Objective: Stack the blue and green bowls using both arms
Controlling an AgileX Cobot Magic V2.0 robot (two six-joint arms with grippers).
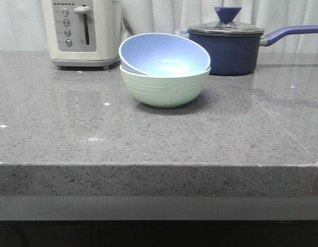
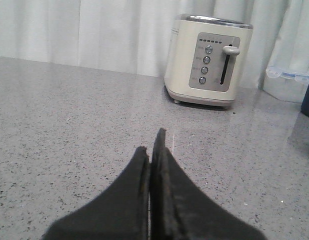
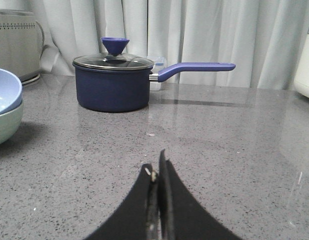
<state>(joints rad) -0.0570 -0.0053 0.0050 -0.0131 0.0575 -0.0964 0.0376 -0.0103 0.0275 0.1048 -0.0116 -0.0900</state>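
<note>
Two round, glossy, smooth bowls sit nested at the centre of the grey speckled stone countertop: the light periwinkle-blue bowl rests tilted inside the pale mint-green bowl, its rim raised toward 11 o'clock and dipping toward 4 o'clock in the front view. From the bowls, a cream pop-up toaster with a grey control panel stands at 10 o'clock, and a dark navy saucepan with a glass lid and long handle stands at 2 o'clock, both before a white curtain. Neither arm appears in the front view. Left black gripper, seen from its wrist camera, is clenched with fingers pressed together, grasping nothing, above bare countertop facing the toaster. Right black gripper is likewise clenched and empty, facing the saucepan, with the stacked bowls at the frame's edge.
</note>
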